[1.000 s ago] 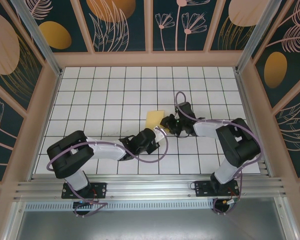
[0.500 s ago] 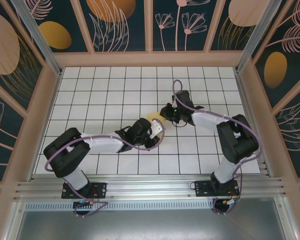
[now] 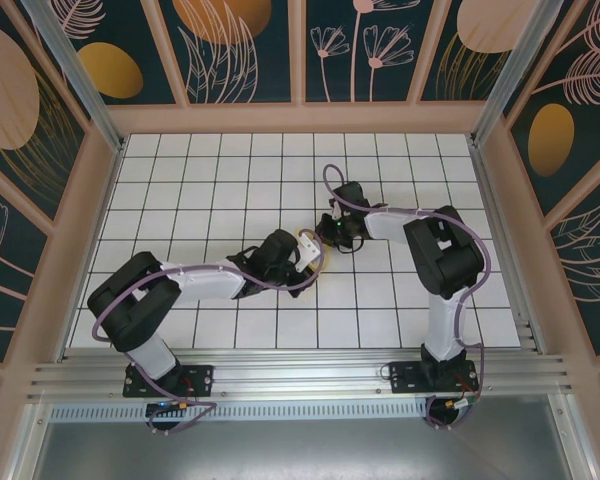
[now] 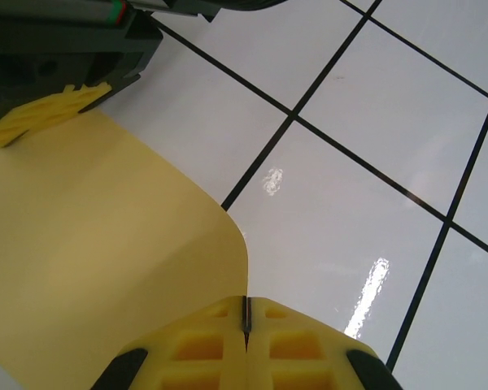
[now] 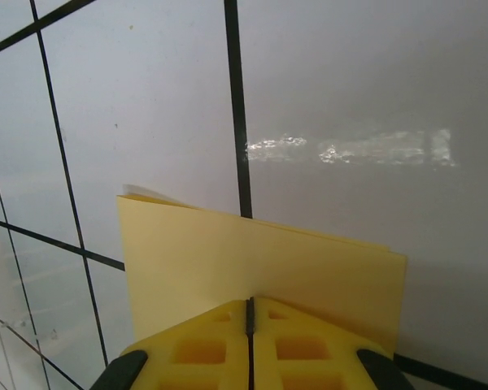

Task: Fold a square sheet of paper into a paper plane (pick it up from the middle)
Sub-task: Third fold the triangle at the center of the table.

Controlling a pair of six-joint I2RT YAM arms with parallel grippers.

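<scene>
The square sheet of paper (image 3: 309, 241) is yellow and bent over on itself, held just above the white tiles between the two grippers near the table's middle. My left gripper (image 3: 307, 257) is shut on one edge of it; in the left wrist view the sheet (image 4: 98, 244) curves away from the gripper (image 4: 246, 318) toward the right gripper's yellow fingertip (image 4: 45, 118). My right gripper (image 3: 329, 231) is shut on the doubled paper (image 5: 252, 256), whose two layers stand up from the closed gripper (image 5: 250, 313). No paper plane shape shows.
The white tiled table (image 3: 220, 170) with black grid lines is walled by a pink frame (image 3: 300, 118) at the back and sides. Both arms reach inward and meet at the centre, wrists close together.
The right gripper moved left and back and shut on the paper. The left gripper turned in place near the centre. The flat sheet is now bent up between the two grippers.
</scene>
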